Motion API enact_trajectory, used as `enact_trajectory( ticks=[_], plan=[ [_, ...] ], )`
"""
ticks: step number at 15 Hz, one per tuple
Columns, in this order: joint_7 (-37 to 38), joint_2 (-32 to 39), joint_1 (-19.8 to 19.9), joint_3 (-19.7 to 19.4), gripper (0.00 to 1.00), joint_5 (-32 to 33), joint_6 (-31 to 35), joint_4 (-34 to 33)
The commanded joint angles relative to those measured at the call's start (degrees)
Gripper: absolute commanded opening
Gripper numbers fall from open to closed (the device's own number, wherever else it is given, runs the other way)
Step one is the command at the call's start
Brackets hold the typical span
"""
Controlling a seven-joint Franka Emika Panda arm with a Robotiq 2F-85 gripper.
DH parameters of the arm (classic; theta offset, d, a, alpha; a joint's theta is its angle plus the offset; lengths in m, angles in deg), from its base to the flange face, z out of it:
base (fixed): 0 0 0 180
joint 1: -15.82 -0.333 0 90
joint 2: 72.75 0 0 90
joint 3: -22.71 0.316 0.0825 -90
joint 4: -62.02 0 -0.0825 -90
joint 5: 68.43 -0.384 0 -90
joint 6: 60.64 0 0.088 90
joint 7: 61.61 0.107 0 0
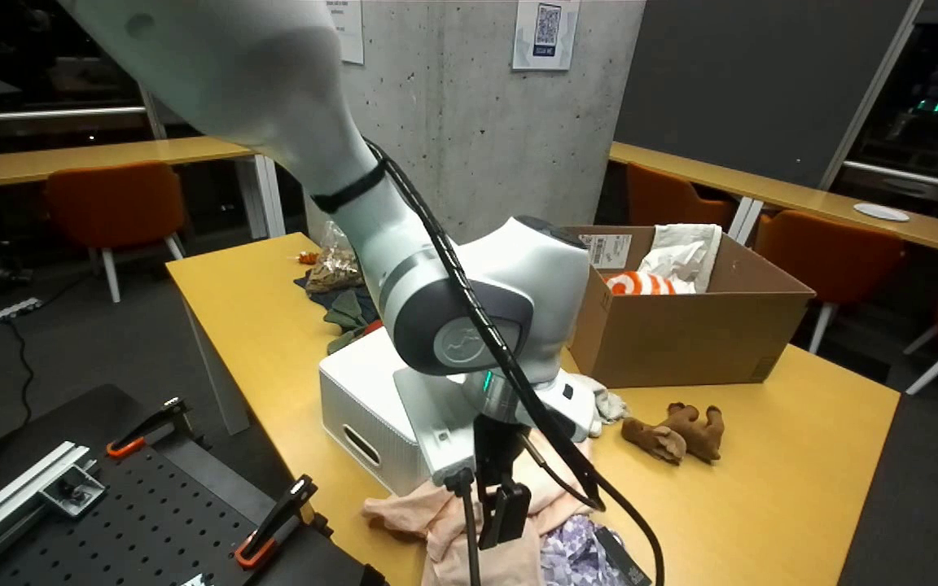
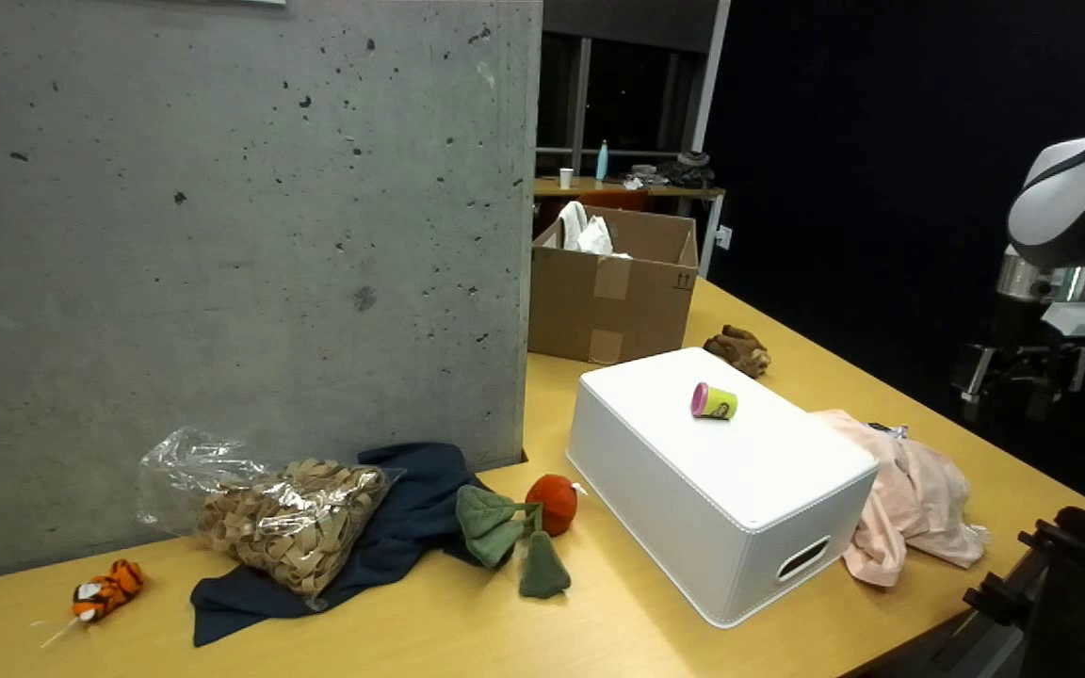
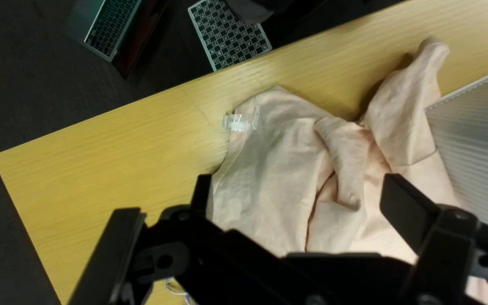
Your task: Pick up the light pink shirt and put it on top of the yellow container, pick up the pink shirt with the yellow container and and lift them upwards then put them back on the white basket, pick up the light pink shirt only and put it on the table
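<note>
Counted on the bench (image 3: 121, 169): one light pink shirt (image 3: 278, 169), one white basket (image 2: 726, 471), one yellow container (image 2: 719, 404), the last laid on its side atop the basket. The gripper (image 3: 301, 197) is seen spread; below and apart from it, the shirt is crumpled just beside the basket.
</note>
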Motion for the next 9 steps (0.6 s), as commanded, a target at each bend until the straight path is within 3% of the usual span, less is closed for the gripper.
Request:
enact_trajectory(
  ticks=[1,9],
  plan=[
    [2.3,7.42,0.87,1.69,1.0,-2.38,3.09,-5.53],
    [5.51,18.41,0.99,2.93,1.0,-4.3,9.07,-14.45]
  ],
)
